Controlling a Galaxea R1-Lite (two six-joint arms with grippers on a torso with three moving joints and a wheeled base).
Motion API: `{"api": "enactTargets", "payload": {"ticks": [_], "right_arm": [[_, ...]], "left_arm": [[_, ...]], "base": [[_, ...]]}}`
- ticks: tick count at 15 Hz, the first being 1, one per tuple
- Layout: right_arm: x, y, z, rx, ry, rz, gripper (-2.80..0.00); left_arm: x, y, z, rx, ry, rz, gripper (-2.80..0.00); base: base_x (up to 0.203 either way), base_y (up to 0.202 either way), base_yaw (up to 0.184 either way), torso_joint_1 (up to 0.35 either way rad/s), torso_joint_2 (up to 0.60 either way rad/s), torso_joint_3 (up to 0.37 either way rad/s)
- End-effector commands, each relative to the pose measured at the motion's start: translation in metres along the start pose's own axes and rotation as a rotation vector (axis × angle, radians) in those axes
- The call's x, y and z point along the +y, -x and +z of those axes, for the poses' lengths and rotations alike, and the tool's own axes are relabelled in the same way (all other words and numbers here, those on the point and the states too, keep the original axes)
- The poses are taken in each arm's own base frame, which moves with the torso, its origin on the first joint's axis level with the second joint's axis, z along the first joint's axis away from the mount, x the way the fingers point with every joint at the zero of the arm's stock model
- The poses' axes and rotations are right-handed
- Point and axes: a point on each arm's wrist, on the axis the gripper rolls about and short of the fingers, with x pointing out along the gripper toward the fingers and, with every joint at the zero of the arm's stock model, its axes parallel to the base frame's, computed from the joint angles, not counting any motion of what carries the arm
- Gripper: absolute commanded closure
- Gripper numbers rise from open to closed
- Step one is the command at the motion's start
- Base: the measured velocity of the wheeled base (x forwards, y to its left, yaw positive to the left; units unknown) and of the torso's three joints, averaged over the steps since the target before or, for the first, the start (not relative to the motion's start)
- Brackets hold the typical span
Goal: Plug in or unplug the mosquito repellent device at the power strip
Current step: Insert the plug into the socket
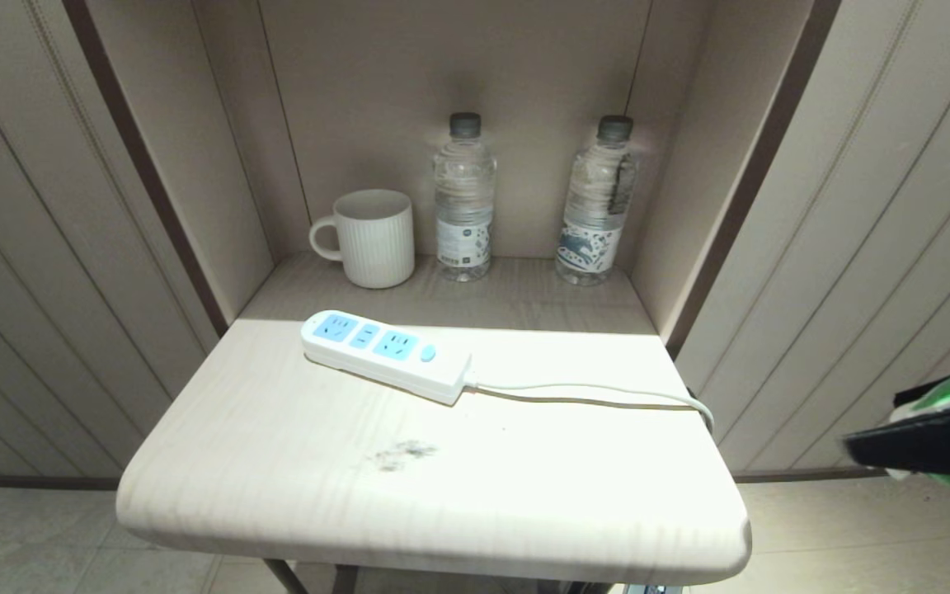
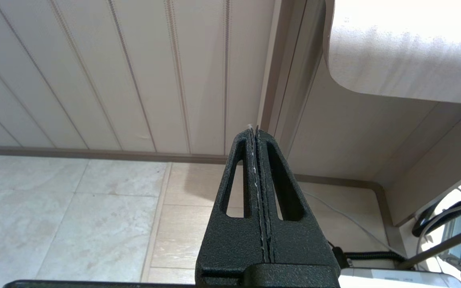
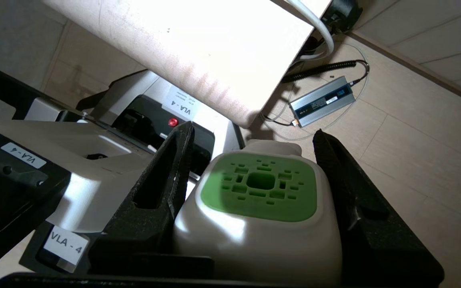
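Your right gripper point(image 3: 254, 140) was clamped on the mosquito repellent device point(image 3: 259, 208), held off the table's point(image 1: 293, 495) right edge, well apart from the power strip point(image 1: 384, 353), which lay on the tabletop with nothing plugged in. Your left gripper point(image 2: 256, 130) sat pinched together, empty, low beside the table.

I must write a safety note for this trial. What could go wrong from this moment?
1. The right gripper holds the mosquito repellent device off beside the table; it may strike the edge on approach.
2. The power strip lies loose and may slide when pushed.
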Motion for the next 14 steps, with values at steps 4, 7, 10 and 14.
{"api": "enactTargets", "payload": {"ticks": [4, 7, 10, 14], "right_arm": [[-0.001, -0.001, -0.001, -0.006, 0.011, -0.044, 0.00], [-0.002, 0.002, -0.002, -0.012, 0.009, -0.045, 0.00], [-0.005, 0.007, -0.005, -0.028, 0.005, -0.040, 0.00], [-0.006, 0.009, -0.006, -0.033, 0.004, -0.040, 0.00]], "left_arm": [[0.000, 0.000, 0.000, 0.002, 0.000, 0.002, 0.00], [0.000, 0.000, 0.000, 0.002, 0.000, 0.000, 0.00], [0.000, 0.000, 0.000, 0.002, 0.000, 0.000, 0.00], [0.000, 0.000, 0.000, 0.002, 0.001, 0.002, 0.00]], "base": [[0.000, 0.000, 0.000, 0.000, 0.00, 0.000], [0.000, 0.000, 0.000, 0.016, -0.04, -0.024], [0.000, 0.000, 0.000, 0.124, -0.35, -0.219], [0.000, 0.000, 0.000, 0.183, -0.46, -0.271]]}}
